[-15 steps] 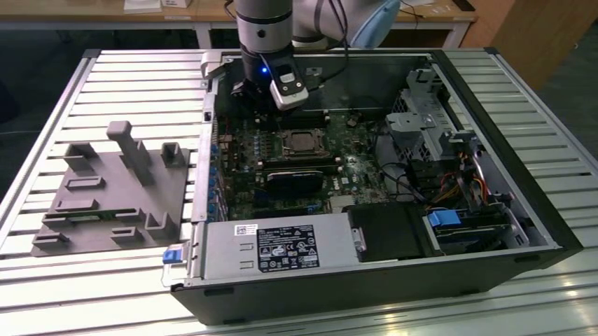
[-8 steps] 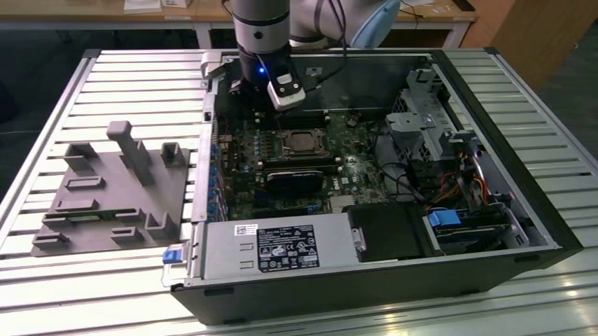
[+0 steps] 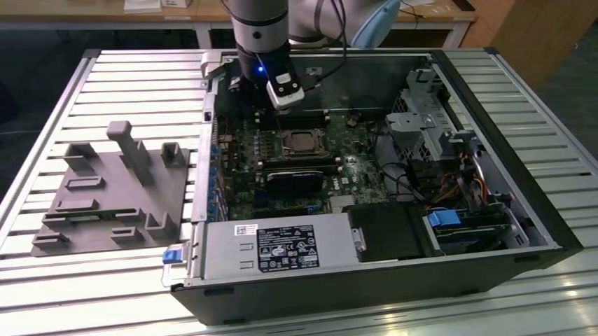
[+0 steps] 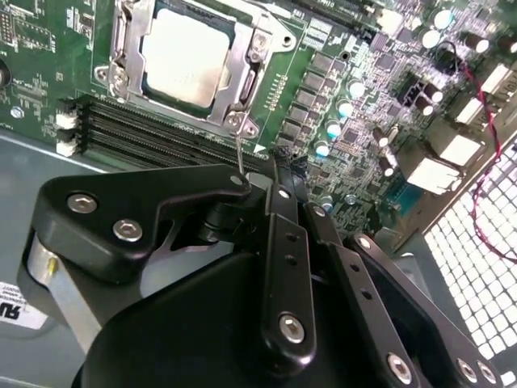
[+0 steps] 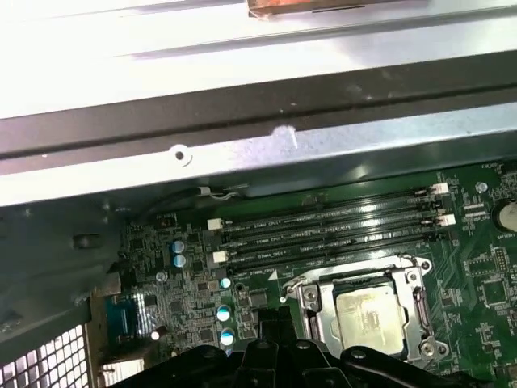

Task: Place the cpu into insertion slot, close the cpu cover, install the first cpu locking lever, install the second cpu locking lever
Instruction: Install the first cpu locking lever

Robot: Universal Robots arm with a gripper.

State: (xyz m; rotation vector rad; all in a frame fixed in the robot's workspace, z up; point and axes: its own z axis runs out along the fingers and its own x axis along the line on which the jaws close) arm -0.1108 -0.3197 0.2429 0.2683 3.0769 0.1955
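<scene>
Fingers [image 4: 275, 206] of the gripper [image 4: 257, 179] are shown closed on nothing near a thin locking lever [image 4: 240, 149]; the cpu [image 4: 182, 56] is seated in the insertion slot [image 4: 109, 77] beneath the closed cpu cover [image 4: 242, 56].

A matt, silvery metal top is shown on the cpu [image 4: 182, 52], just ahead of the gripper [image 4: 273, 162], and it is framed by the cpu cover [image 4: 242, 73] of shinier bare metal. The gripper's links are seen as matt black, set with bright metal screws. The motherboard [image 4: 48, 48] beneath is coated glossy green. The computer case [image 3: 374, 287] is formed of dull dark-grey sheet metal.
</scene>
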